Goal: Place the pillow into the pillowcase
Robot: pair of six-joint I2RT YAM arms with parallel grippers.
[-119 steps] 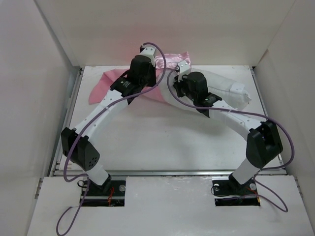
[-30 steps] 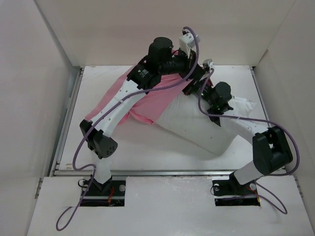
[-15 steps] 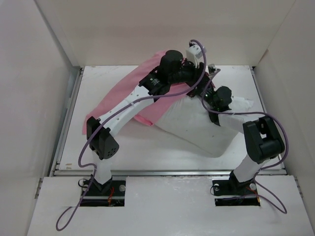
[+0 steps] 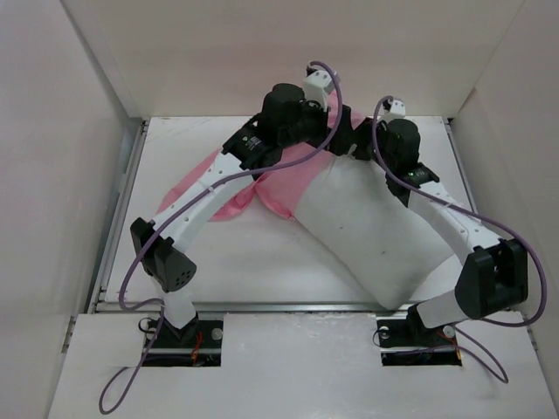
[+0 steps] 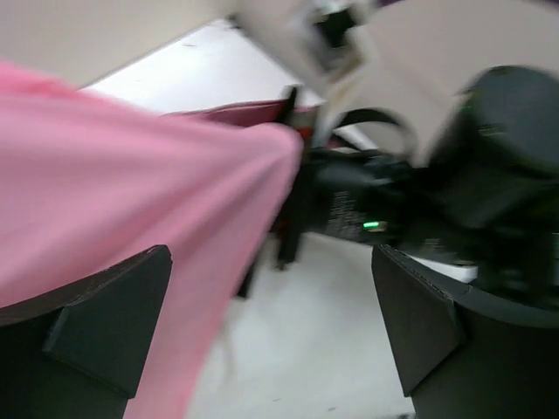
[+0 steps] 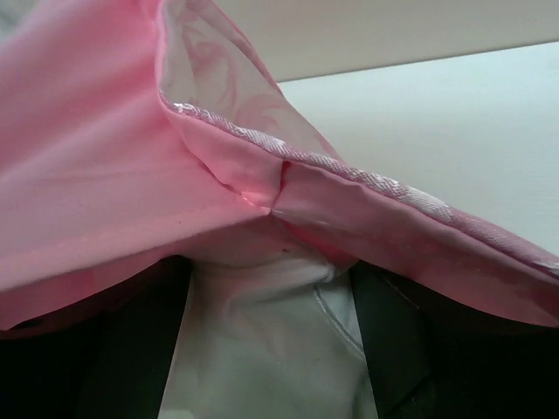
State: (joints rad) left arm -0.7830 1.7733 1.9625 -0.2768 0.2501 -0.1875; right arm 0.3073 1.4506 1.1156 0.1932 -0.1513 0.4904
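Observation:
The white pillow [image 4: 376, 236] lies diagonally from the back middle of the table toward the front right. Its far end is tucked under the pink pillowcase [image 4: 279, 179], which spreads out to the left. Both grippers meet at that far end, by the rear wall. My left gripper [image 4: 336, 131] is open, and in its wrist view [image 5: 271, 340] the pillowcase [image 5: 113, 175] hangs past the left finger. My right gripper [image 4: 362, 148] is open too; in its wrist view [image 6: 271, 367] the pillow [image 6: 262, 349] bulges between the spread fingers [image 6: 96, 367] under the pillowcase hem [image 6: 367, 179].
White enclosure walls stand on three sides, with the rear wall [image 4: 349, 52] right behind both wrists. Bare table [image 4: 253, 253] lies in front of the pillowcase. A metal rail [image 4: 297, 305] runs along the front edge. The right arm's black wrist [image 5: 419, 201] is directly ahead of the left gripper.
Both grippers have gone from shut to open, letting the cloth go. The left wrist has moved to the right. The pillow now reaches further toward the front right.

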